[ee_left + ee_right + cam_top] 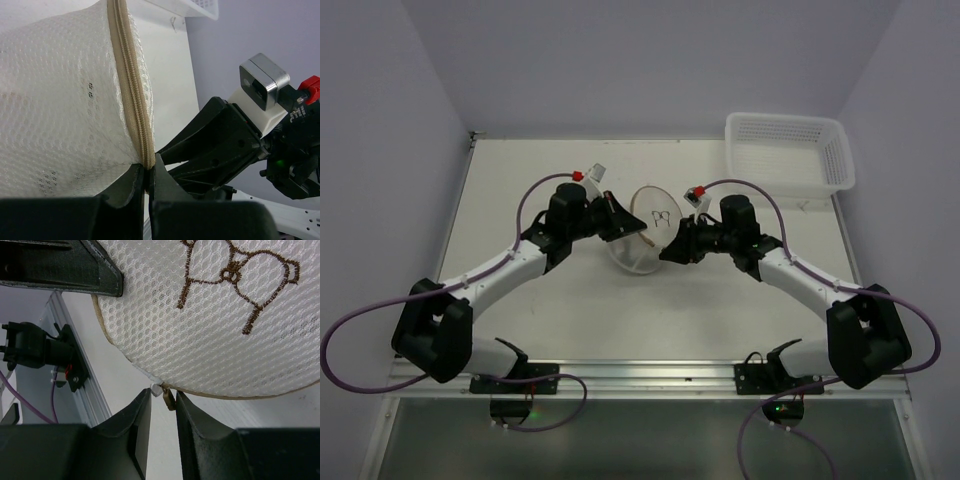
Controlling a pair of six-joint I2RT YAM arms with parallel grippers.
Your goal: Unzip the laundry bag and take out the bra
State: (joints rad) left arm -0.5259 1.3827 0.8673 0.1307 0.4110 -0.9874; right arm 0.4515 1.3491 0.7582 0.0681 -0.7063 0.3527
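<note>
Over white tabletop (570, 320), left pincer (146, 172) clamps laundry bag (60, 100) at rim; right pincer (163, 392), jaws parted, flanks zipper pull (169, 400).

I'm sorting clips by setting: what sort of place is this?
Likely a robotics lab cell: white table boxed by plain walls, two arms bolted at its edge, just a mesh laundry bag and basket as props.

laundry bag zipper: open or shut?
Shut, where visible. In the left wrist view the zipper runs meshed in one tan line down to the left gripper pinching it. The right gripper straddles the zipper pull, jaws apart.
</note>
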